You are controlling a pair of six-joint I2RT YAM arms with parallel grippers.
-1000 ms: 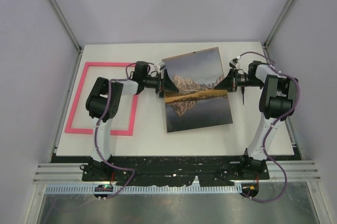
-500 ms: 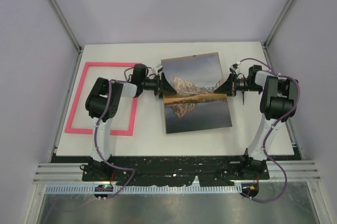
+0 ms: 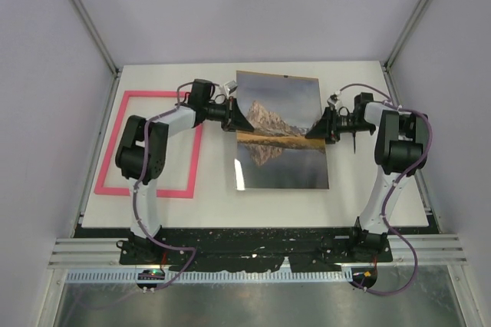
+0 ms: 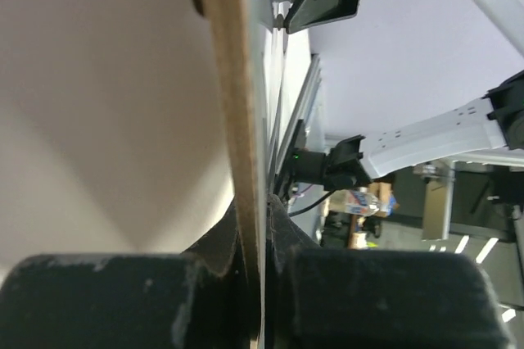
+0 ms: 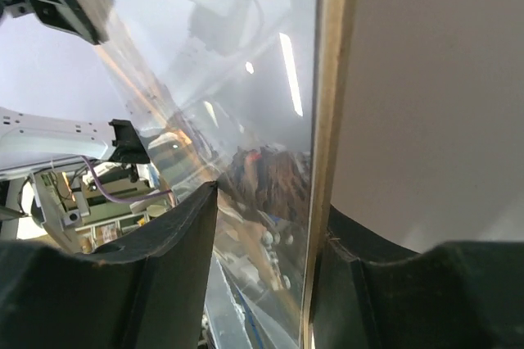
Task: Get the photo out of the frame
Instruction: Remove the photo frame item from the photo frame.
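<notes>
The photo (image 3: 280,131), a mountain mirrored in a lake, sits mid-table on a brown backing board (image 4: 236,111), outside the frame. The pink frame (image 3: 112,143) lies flat at the table's left with nothing in it. My left gripper (image 3: 239,121) is shut on the left edge of the photo and board; the left wrist view shows both pinched between the pads (image 4: 264,283). My right gripper (image 3: 314,131) straddles the right edge with its jaws open (image 5: 273,200). One finger lies against the board's back (image 5: 332,79), and the other stands clear of the glossy photo (image 5: 262,169).
White table (image 3: 368,189) with enclosure walls and posts on three sides. The left arm's elbow hangs over the frame. The black base rail runs along the near edge (image 3: 253,239).
The left gripper has closed on the photo's left edge and the right gripper has opened. The photo has turned square to the table and shifted slightly left.
</notes>
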